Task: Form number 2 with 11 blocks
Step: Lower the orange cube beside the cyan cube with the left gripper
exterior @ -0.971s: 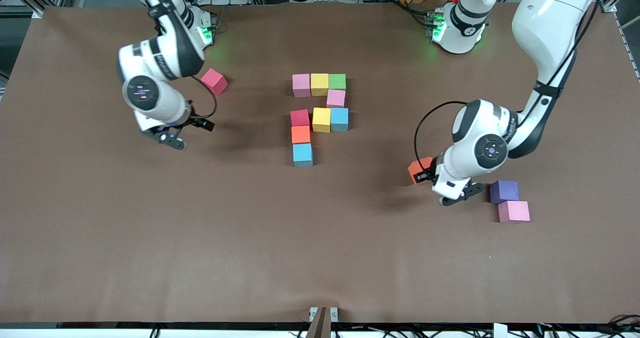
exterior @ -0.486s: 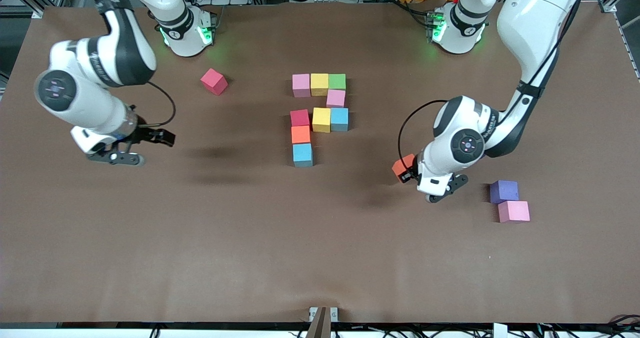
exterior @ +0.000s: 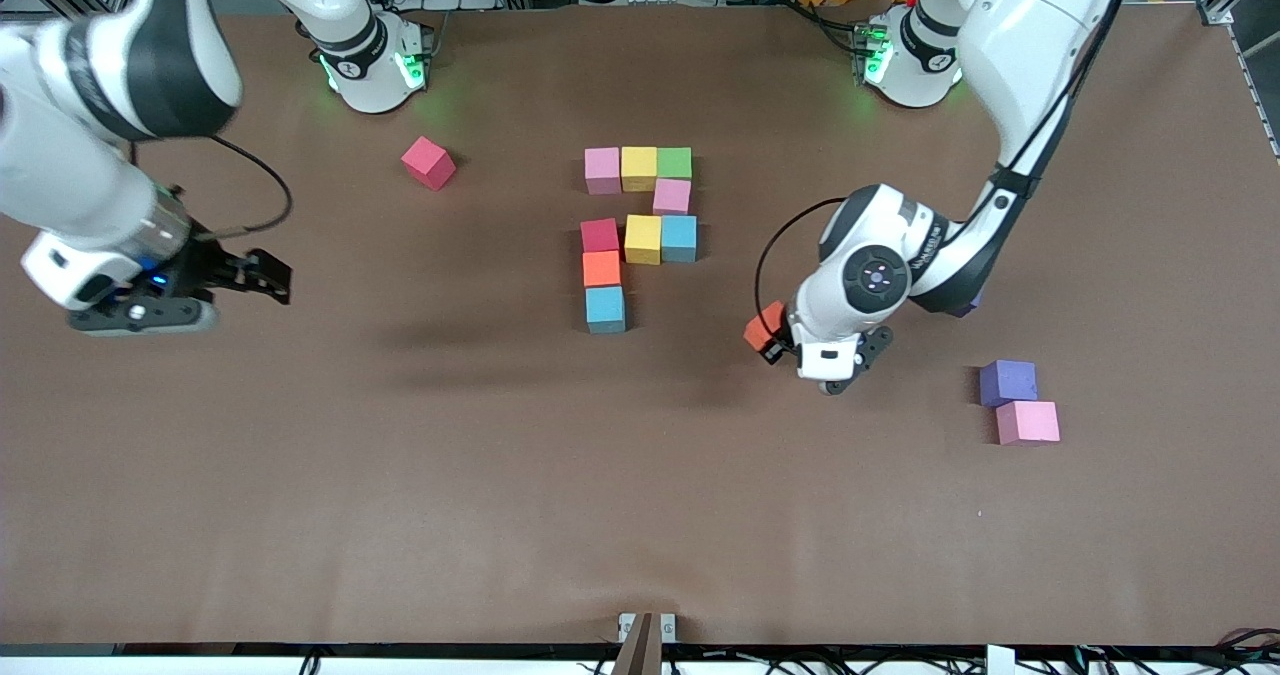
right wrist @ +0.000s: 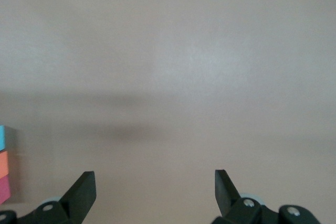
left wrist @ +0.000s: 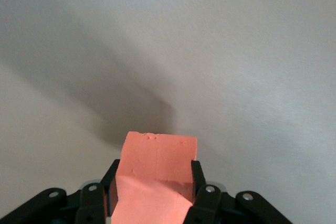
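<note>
The small matte orange cube [left wrist: 156, 174] sits clamped in the left gripper [exterior: 768, 337] above mid-table. The right gripper [exterior: 262, 277] hangs open-jawed over the table's right-arm end.

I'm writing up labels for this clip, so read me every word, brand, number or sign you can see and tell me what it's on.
"FRANKA": lettering on the left arm's forearm band, too small and blurred to read with certainty.
Lettering on the right arm's dark band: blurred, unreadable.
The blocks, including the orange block in the left gripper, carry no text.
The table carries none.
</note>
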Motion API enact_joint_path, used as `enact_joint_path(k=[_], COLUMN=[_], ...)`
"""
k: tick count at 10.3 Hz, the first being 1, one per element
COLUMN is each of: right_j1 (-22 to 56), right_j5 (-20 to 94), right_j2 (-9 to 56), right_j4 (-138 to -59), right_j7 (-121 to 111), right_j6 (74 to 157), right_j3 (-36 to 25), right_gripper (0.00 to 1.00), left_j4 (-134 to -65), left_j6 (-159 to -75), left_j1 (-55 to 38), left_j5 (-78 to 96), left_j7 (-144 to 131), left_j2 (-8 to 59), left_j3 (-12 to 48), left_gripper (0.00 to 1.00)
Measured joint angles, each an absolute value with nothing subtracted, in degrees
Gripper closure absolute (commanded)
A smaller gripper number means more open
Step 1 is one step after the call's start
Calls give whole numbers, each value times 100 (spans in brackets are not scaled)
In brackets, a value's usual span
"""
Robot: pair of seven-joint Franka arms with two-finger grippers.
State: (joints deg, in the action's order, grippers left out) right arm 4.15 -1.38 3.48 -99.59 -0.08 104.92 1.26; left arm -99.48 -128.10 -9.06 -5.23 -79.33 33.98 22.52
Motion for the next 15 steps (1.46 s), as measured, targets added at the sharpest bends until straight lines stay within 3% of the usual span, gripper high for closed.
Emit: enact_joint_path(k=[5, 15], right_j1=[63, -43], right_j5=[-138, -137], right_j2=[305, 312], right_j4=[-8415, -8333], right_j7=[-1010, -987], right_j6=[8973, 8980], right_j3=[82, 14], right_gripper=[0, 0], left_j4=[-9293, -9124], left_j6=[-12860, -13367], left_j1=[-1664, -2330], left_j5=[-523, -523], left_j7=[-9670, -12649], left_j2=[3975, 4276], left_j3=[2088, 2051], left_gripper=[80, 80])
